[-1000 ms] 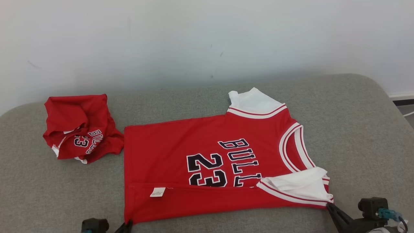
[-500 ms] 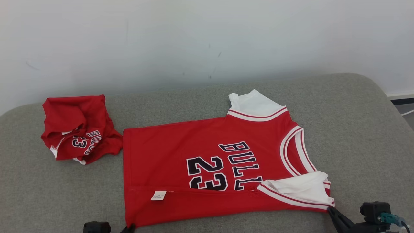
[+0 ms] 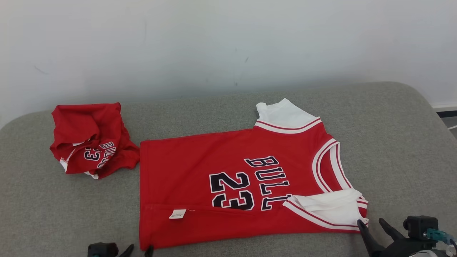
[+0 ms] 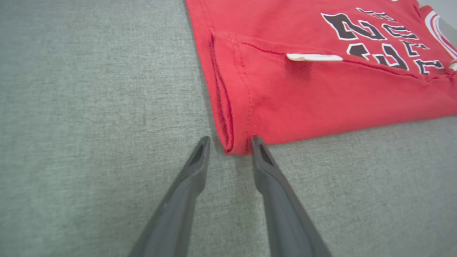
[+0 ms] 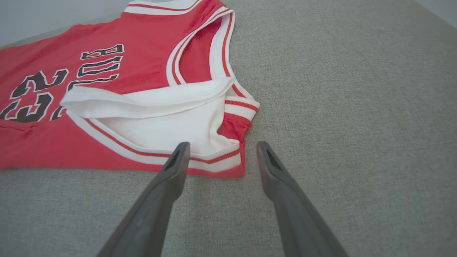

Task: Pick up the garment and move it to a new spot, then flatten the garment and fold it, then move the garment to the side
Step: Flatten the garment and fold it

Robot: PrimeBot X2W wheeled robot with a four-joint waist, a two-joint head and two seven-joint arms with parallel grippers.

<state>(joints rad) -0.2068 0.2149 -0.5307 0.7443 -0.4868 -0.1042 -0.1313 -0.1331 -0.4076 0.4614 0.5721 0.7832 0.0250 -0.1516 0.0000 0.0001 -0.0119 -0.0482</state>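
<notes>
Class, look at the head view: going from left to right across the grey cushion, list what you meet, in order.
Crumpled red garment → flat red jersey → right pincer.

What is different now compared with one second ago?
The left tool and the right tool have opened and let go of the near corners of the jersey. It lies as before, near edge folded over; the crumpled red garment beside it has not moved.

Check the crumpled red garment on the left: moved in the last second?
No. The crumpled red garment keeps its offset from the dark wall mark and the jersey; the whole head view shifted slightly: camera motion.
</notes>
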